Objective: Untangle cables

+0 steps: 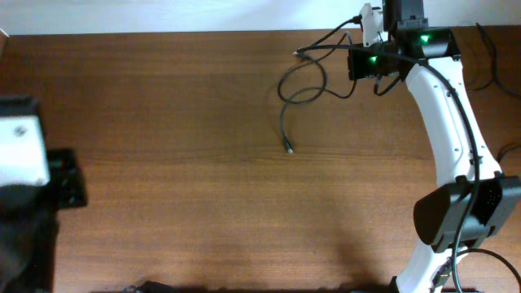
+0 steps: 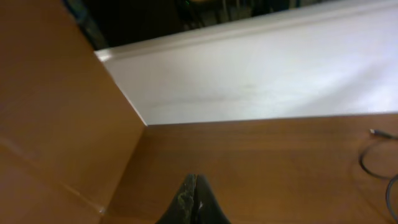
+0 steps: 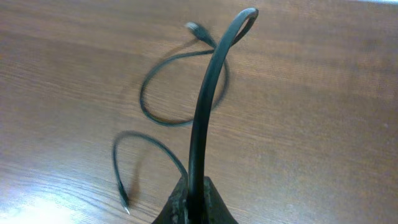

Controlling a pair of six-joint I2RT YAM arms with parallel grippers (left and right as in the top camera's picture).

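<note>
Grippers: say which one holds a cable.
The right gripper: its jaws are shut on a cable that rises up between them. The left gripper is shut on nothing.

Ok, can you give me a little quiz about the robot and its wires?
1. True or false: the right gripper is shut on a black cable.
2. Where is the loose plug end in the overhead view? A) lying on the table B) inside a cup C) hanging off the edge
3. Fill in: the left gripper is shut and holds ____.
Key: 1 true; 2 A; 3 nothing.
</note>
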